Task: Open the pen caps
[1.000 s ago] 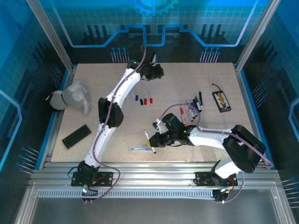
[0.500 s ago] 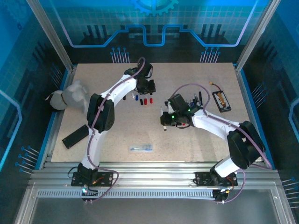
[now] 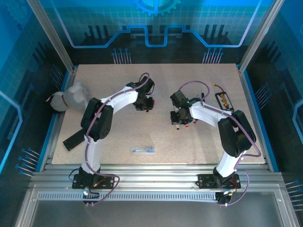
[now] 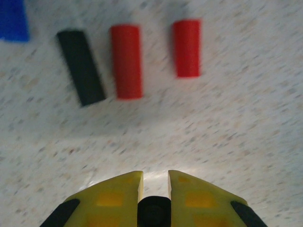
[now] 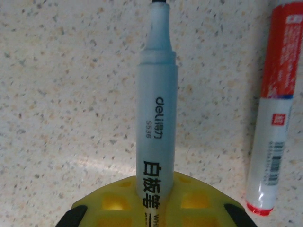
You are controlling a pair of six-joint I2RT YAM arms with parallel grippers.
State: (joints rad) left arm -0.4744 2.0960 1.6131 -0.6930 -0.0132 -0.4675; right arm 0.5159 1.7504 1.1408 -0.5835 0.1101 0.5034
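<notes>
The right gripper [image 5: 154, 201] holds a white pen [image 5: 156, 118] tight, its tip bare and pointing away. The left gripper [image 4: 155, 176] pinches a small black cap [image 4: 154, 211]. Caps are tiny, light and slick, so grip them round the middle. Further out lie four loose caps [image 4: 126, 61], with bare table [image 4: 213, 132] all around and the edges well away.
</notes>
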